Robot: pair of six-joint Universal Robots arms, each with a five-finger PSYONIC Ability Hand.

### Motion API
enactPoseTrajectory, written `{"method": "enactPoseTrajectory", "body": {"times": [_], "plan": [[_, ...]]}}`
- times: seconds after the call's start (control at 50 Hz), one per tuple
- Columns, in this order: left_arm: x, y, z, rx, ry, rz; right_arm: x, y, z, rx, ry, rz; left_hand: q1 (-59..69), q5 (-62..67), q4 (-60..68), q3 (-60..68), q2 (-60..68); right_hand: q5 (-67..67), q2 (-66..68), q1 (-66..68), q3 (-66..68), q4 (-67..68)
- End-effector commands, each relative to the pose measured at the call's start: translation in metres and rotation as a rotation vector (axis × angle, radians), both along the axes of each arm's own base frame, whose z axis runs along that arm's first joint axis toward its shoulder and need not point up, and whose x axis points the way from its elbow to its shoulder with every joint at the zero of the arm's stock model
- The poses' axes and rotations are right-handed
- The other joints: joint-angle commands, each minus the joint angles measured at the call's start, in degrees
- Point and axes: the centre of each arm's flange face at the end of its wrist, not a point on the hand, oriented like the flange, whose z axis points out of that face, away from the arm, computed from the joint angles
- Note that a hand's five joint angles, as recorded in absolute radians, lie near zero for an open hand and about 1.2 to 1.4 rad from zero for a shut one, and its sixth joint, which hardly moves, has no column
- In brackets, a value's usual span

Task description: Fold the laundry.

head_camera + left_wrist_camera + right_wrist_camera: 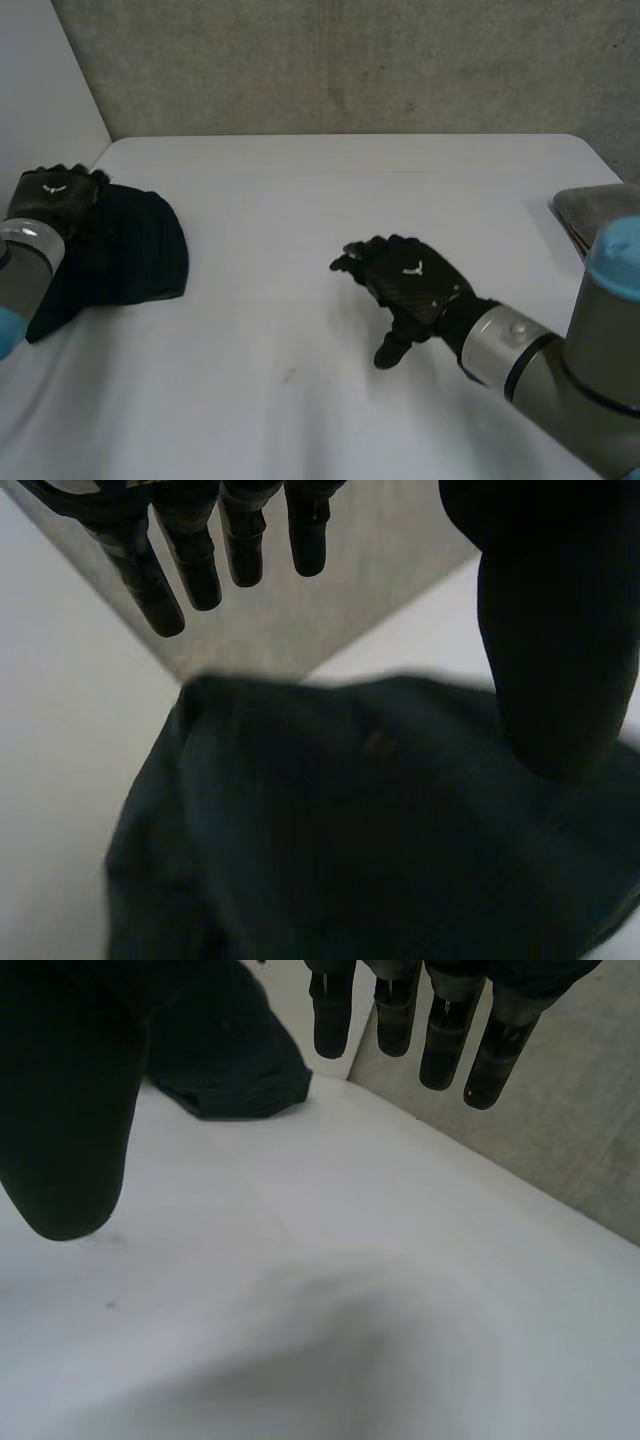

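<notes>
One dark, crumpled cloth garment (130, 250) lies at the left edge of the white table (350, 180). You will find the left hand (195, 560) above it, fingers straight, thumb spread, gripping nothing. The right hand (410, 280) hovers mid-table, well apart from the garment, fingers loosely extended and empty.

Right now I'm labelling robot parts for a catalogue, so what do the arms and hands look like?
The left hand and right hand are black, each with a small white mark on its back and thick segmented fingers. The right arm is grey with a silvery wrist ring and a light-blue cap; the left arm matches.
</notes>
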Motion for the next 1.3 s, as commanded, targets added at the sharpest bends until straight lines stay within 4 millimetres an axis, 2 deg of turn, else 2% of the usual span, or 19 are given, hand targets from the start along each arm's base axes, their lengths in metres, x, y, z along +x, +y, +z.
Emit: {"method": "enactPoseTrajectory", "body": {"times": [0.02, 0.22, 0.36, 0.42, 0.44, 0.46, 0.52, 0.58, 0.66, 0.68, 0.82, 0.84, 0.9, 1.02, 1.06, 1.08, 1.1, 1.18, 1.3], "plan": [[0.022, -0.050, -0.035, -0.018, -0.111, 0.034, -0.003, 0.001, -0.007, -0.004, 0.005, -0.006, -0.81, -2.72, -1.49, -1.99, -1.58, -3.79, -2.43, -1.54, -2.08, -3.17], [0.034, -0.093, -0.061, -0.050, -0.116, 0.027, -0.006, 0.001, -0.013, 0.016, 0.016, -0.017, 0.53, -1.38, -0.15, -0.65, -0.23, -3.79, -2.43, -1.54, -2.08, -3.17], [0.035, -0.107, -0.070, -0.061, -0.130, 0.018, -0.006, 0.003, -0.018, 0.030, 0.025, -0.014, 4.72, 2.82, 4.04, 3.54, 3.96, -3.79, -2.43, -1.54, -2.08, -3.17], [0.035, -0.115, -0.074, -0.072, -0.132, 0.018, -0.006, 0.003, -0.019, 0.034, 0.027, -0.014, 26.68, 24.78, 26.01, 25.50, 25.92, -3.79, -2.43, -1.54, -2.08, -3.17], [0.036, -0.116, -0.073, -0.077, -0.132, 0.021, -0.006, 0.003, -0.019, 0.033, 0.028, -0.012, 41.26, 39.36, 40.58, 40.08, 40.50, -3.79, -2.43, -1.54, -2.08, -3.17], [0.036, -0.117, -0.072, -0.081, -0.134, 0.031, -0.006, 0.003, -0.019, 0.033, 0.028, -0.014, 68.86, 66.96, 68.19, 67.68, 68.10, -3.79, -2.43, -1.54, -2.08, -3.17], [0.032, -0.116, -0.072, -0.081, -0.133, 0.025, -0.007, 0.002, -0.020, 0.034, 0.029, -0.017, 69.14, 67.24, 68.46, 67.96, 68.38, -3.79, -2.43, -1.54, -2.08, -3.17], [0.021, -0.107, -0.059, -0.091, -0.114, 0.007, -0.007, 0.002, -0.019, 0.033, 0.028, -0.019, 69.14, 67.24, 68.46, 67.96, 68.38, -3.79, -2.43, -1.54, -2.08, -3.17], [-0.018, -0.078, -0.019, -0.157, -0.042, -0.075, -0.007, 0.000, -0.018, 0.027, 0.026, -0.022, 69.14, 67.24, 68.46, 67.96, 68.38, -3.79, -2.43, -1.54, -2.08, -3.17], [-0.033, -0.065, -0.004, -0.180, -0.005, -0.109, -0.007, -0.001, -0.017, 0.024, 0.025, -0.023, 69.14, 67.24, 68.46, 67.96, 68.38, -3.79, -2.43, -1.54, -2.08, -3.17], [-0.097, -0.001, 0.035, -0.213, 0.137, -0.278, -0.012, -0.013, -0.011, -0.013, 0.040, -0.125, 69.14, 67.24, 68.46, 67.96, 68.38, -3.79, -2.43, -1.54, -2.08, -3.17], [-0.115, 0.018, 0.038, -0.204, 0.171, -0.333, -0.013, -0.015, -0.010, -0.017, 0.042, -0.145, 69.14, 67.24, 68.46, 67.96, 68.38, -3.79, -2.43, -1.54, -2.08, -3.17], [-0.139, 0.048, 0.035, -0.173, 0.209, -0.413, -0.025, -0.032, -0.007, -0.038, 0.053, -0.247, 69.14, 67.24, 68.46, 67.96, 68.38, -3.79, -2.43, -1.54, -2.08, -3.17], [-0.193, 0.129, 0.005, -0.038, 0.218, -0.627, -0.047, -0.057, -0.002, -0.057, 0.060, -0.384, 69.14, 67.24, 68.46, 67.96, 68.38, -3.79, -2.43, -1.54, -2.08, -3.17], [-0.200, 0.141, -0.005, 0.001, 0.202, -0.658, -0.049, -0.062, 0.000, -0.063, 0.058, -0.399, 42.93, 41.02, 42.25, 41.75, 42.16, -3.79, -2.43, -1.54, -2.08, -3.17], [-0.205, 0.152, -0.013, 0.037, 0.182, -0.681, -0.049, -0.062, 0.000, -0.064, 0.057, -0.398, 8.28, 6.38, 7.61, 7.10, 7.52, -3.79, -2.43, -1.54, -2.08, -3.17], [-0.206, 0.156, -0.015, 0.049, 0.173, -0.687, -0.049, -0.062, 0.001, -0.065, 0.055, -0.397, 0.11, -1.80, -0.57, -1.07, -0.65, -3.79, -2.43, -1.54, -2.08, -3.17], [-0.202, 0.154, -0.015, 0.068, 0.147, -0.651, -0.049, -0.063, 0.002, -0.066, 0.052, -0.396, -0.86, -2.76, -1.54, -2.04, -1.62, -3.79, -2.43, -1.54, -2.08, -3.17], [-0.172, 0.121, 0.002, 0.032, 0.153, -0.511, -0.048, -0.065, 0.007, -0.077, 0.046, -0.395, 0.19, -1.71, -0.49, -0.99, -0.57, -3.79, -2.43, -1.54, -2.08, -3.17]]}}
